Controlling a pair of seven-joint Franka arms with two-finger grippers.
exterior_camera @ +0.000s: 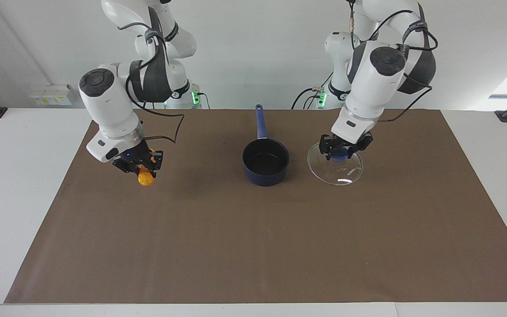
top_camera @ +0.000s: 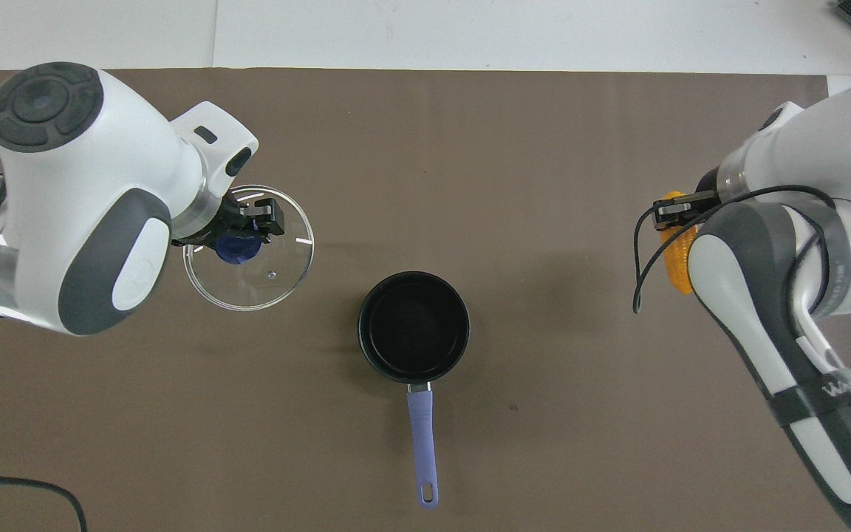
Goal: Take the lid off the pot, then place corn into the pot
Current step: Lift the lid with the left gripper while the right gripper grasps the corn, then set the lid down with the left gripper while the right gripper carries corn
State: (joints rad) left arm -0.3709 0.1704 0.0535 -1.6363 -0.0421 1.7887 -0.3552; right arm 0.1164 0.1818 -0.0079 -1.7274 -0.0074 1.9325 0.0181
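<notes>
A small dark navy-blue saucepan with a black interior, the pot (exterior_camera: pixel 266 162), stands uncovered in the middle of the brown mat (exterior_camera: pixel 253 246) that covers the white desk (exterior_camera: pixel 16 185), its long straight blue handle (exterior_camera: pixel 260 121) pointing toward the robots. Nothing lies inside it.

Toward the left arm's end of the desk, the left tool (exterior_camera: pixel 343 149) holds up a round clear glass lid with a metal rim (exterior_camera: pixel 346 174), its black fingers (top_camera: pixel 267 214) on either side of the lid's blue central knob (top_camera: pixel 233 250). They grip the knob. The lid hangs beside the pot, apart from it, directly under the tool; it is held well clear of the mat.

Toward the right arm's end, the right tool (exterior_camera: pixel 141 164) is clamped on a small yellow-orange corn cob with bumpy kernels, the corn (exterior_camera: pixel 145 177). The cob's lower end sticks out beneath the fingers, well above the mat. In the overhead view the corn (top_camera: pixel 677 255) shows beside the right arm's wrist, well apart from the pot.
</notes>
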